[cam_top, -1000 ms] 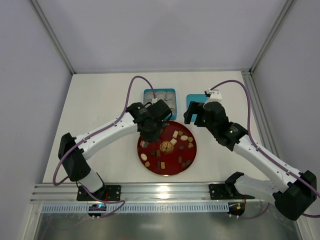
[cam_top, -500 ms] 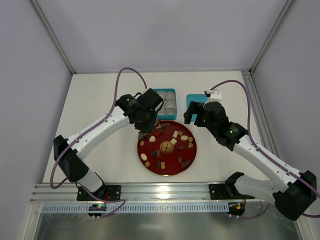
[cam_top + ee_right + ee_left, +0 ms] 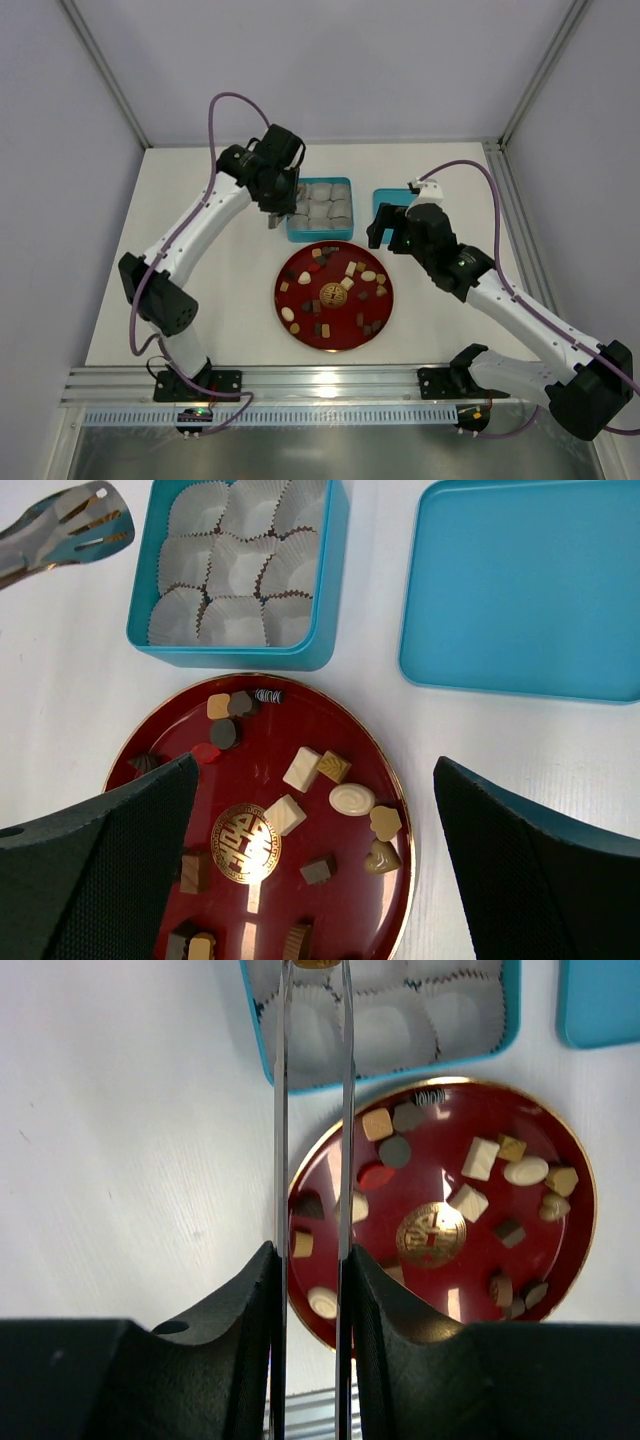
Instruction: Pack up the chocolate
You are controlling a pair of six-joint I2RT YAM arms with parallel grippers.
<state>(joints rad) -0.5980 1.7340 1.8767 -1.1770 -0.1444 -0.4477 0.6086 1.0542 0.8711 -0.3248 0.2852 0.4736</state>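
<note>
Your left fingers [image 3: 235, 1330] are clenched on a pair of metal tongs [image 3: 62, 522], one black finger on each blade, so the left gripper [image 3: 308, 1255] is squeezing the blades close together. The blades run straight out from it and the tips end up at the left side of the teal box [image 3: 330, 580]. A tan sliver [image 3: 318, 963] shows right at the tips in the left wrist view, but the frame edge cuts it off and you can't tell what it is.

On the other side, your right gripper [image 3: 315, 770] hangs beyond the plate's far right rim with the right fingers [image 3: 100, 880] spread wide, gripping nothing.

The chocolate [image 3: 352, 799] is loose on the red plate [image 3: 300, 725], which sits on the white table [image 3: 60, 680] just on the near side of the box. It's a mixed bag of bite-size pieces: cream ovals and cubes, tan squares, dark brown lumps, one red, and one dark with white stripes up by the far rim. They're scattered round a round gold emblem printed in the middle, mostly apart, a few touching.

The box is lined with white pleated paper cups [image 3: 235, 565], and its teal lid [image 3: 520, 585] lies flat just to its right.
</note>
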